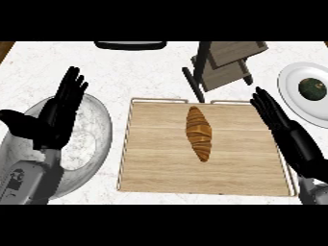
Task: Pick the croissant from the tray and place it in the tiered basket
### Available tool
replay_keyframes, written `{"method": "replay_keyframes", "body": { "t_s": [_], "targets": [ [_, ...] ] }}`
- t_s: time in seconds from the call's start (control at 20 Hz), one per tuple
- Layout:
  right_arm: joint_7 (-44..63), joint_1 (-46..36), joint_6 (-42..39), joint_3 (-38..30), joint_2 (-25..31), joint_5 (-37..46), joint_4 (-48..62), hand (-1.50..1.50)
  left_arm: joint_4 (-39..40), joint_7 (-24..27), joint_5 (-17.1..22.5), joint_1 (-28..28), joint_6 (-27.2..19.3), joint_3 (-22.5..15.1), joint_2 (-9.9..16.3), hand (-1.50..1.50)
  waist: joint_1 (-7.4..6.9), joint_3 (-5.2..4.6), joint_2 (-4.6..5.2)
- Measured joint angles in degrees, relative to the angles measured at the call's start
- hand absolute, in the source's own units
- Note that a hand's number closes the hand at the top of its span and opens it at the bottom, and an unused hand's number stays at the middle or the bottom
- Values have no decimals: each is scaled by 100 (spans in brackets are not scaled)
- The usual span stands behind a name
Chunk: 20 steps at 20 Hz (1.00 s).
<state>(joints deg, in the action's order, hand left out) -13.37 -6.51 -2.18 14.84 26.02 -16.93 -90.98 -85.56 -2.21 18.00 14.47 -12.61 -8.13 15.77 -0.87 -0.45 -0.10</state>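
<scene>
Croissant [199, 133] lies mid-tray, long axis running near-far, near tip tilted slightly right. Wooden tray [159, 163] sits flat on white marble worktop [152, 72]. Tiered basket [223, 65] just beyond tray's far edge. Right hand [276, 117] over tray's right rim, fingers straight, holding nothing. Left hand [53, 117] open, fingers up, over marble bowl [92, 139]. White plate [315, 108] far right carries dark round item [312, 89]. Wood floor at the corners.

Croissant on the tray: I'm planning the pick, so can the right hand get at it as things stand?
Probably yes. The right hand is open at the tray's right edge, and nothing lies between it and the croissant, which sits alone on the bare wood.
</scene>
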Motion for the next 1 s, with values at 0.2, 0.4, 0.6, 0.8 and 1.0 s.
{"method": "replay_keyframes", "body": {
  "t_s": [0.2, 0.4, 0.6, 0.8, 1.0],
  "targets": [
    [772, -637, 819, 103, -758, 181, 325, -150, 7, 161, -185, -138, 205, -206, 6, 0, -31, 30, 11],
    [1575, -1244, 2109, 131, -1398, 695, 880, -150, 19, 311, -333, -103, 523, -447, 86, 0, -132, 38, 32],
    [1610, -1846, 3259, 287, -2138, 679, 1405, -150, 120, 550, -383, -100, 749, -535, 68, 0, -164, 90, 31],
    [1749, -2485, 3940, 574, -2336, 1137, 1743, -150, 210, 726, -515, -172, 783, -565, 74, 0, -73, 131, -17],
    [2646, -2893, 3984, 1002, -1921, 1786, 1773, -150, 207, 868, -542, -319, 805, -508, 121, 0, 63, 131, -84]
  ]
}}
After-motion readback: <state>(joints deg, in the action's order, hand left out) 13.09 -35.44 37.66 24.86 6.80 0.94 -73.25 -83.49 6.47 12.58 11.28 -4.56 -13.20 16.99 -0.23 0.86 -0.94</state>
